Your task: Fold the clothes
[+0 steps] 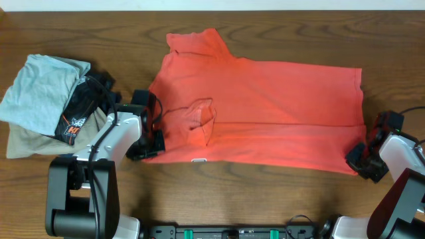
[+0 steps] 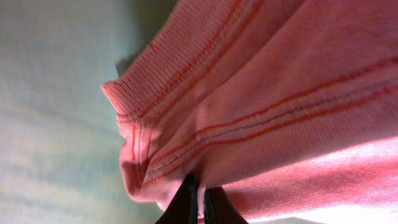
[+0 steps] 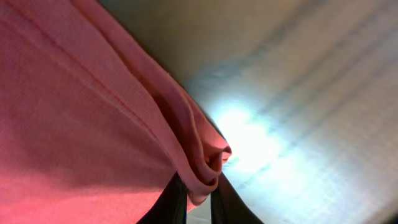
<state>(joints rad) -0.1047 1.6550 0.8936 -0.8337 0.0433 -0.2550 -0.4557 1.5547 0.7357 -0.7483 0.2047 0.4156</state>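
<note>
Overhead: T-shirt (image 1: 265, 99) lies spread on counter (image 1: 279, 23), est. one fold in, near sleeve tucked; most folds remain. Left wrist: left pincer (image 2: 199, 190) clamped on shirt's ribbed edge. Right wrist: right pincer (image 3: 199, 194) clamped on its hem corner.

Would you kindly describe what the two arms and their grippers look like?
The left arm and right arm have silver-white links, black joints and thin black cables. The left gripper and right gripper are black and blocky, with dark fingers.
</note>
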